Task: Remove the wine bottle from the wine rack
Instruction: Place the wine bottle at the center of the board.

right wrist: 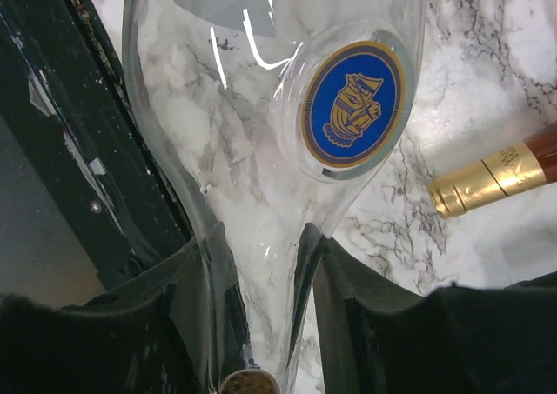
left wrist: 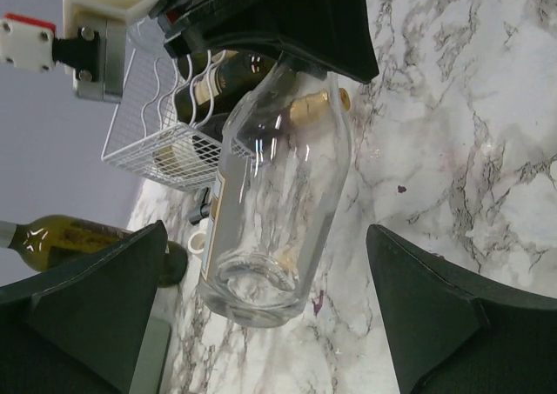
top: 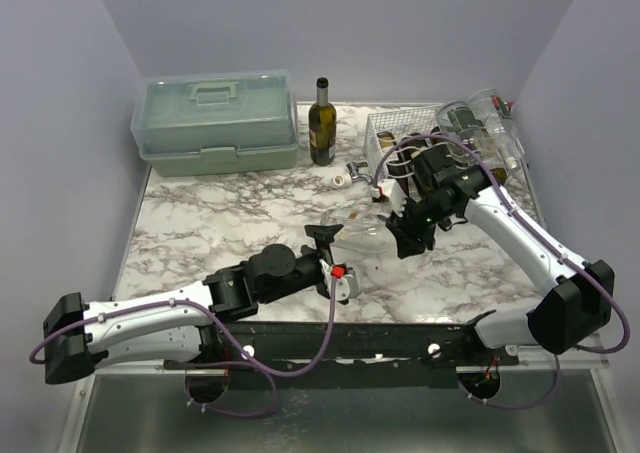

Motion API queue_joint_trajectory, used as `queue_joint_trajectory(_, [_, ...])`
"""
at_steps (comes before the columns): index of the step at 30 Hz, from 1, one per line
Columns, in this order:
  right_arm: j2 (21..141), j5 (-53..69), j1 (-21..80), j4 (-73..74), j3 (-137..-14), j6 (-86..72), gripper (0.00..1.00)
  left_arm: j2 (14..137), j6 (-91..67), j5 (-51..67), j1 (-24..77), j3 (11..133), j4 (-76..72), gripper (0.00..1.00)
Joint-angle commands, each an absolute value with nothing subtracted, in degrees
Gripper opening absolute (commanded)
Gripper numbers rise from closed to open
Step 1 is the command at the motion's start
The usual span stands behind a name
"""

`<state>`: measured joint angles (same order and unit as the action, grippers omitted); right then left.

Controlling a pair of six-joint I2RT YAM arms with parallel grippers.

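My right gripper [top: 408,231] is shut on the neck of a clear glass wine bottle [top: 355,225] and holds it roughly level above the marble table, off the white wire wine rack [top: 395,138]. In the right wrist view the fingers [right wrist: 174,298] clamp the neck above the cork, below the bottle's blue-and-gold emblem [right wrist: 352,105]. My left gripper [top: 325,241] is open at the bottle's base. In the left wrist view the bottle [left wrist: 278,194] hangs base-first between its spread fingers [left wrist: 444,316], apart from both. The rack [left wrist: 161,146] behind holds a dark bottle [left wrist: 235,72].
A pale green toolbox [top: 218,123] stands at the back left. A dark green bottle [top: 321,121] stands upright beside it. Clear bottles [top: 488,123] lie at the rack's right. A gold-foiled bottle neck [right wrist: 487,181] juts out from the rack over the table. A small white cap [top: 342,180] lies before the rack.
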<state>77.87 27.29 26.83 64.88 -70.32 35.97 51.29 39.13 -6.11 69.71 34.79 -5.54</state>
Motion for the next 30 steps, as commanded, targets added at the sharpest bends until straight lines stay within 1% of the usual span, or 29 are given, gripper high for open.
queue_joint_trajectory(1, [78.9,29.45,28.52,61.75,-72.95,34.41,0.0,54.61,38.77,-4.93,69.88,32.82,-13.1,0.99])
queue_joint_trajectory(5, [80.78,25.38,29.5,64.43,-75.2,35.1,0.0,55.01,34.21,-3.22,69.83,30.53,-15.71,0.99])
queue_joint_trajectory(8, [81.59,21.21,29.79,67.32,-77.95,37.91,0.0,51.89,28.8,-2.24,69.7,28.61,-16.03,0.99])
queue_joint_trajectory(12, [82.58,15.74,30.06,71.5,-82.86,42.75,0.0,44.3,21.95,-0.72,69.39,24.84,-15.52,0.99])
queue_joint_trajectory(17, [81.15,10.5,31.79,73.24,-85.14,51.54,0.0,32.85,15.66,-1.89,68.9,21.64,-11.14,0.99])
queue_joint_trajectory(22, [81.15,2.22,37.17,77.27,-88.31,60.81,0.0,24.7,12.31,-4.78,68.62,20.39,-6.43,0.99])
queue_joint_trajectory(30, [82.69,-18.55,50.16,81.3,-91.18,70.84,0.0,20.9,11.25,-8.21,68.55,22.48,1.42,0.99])
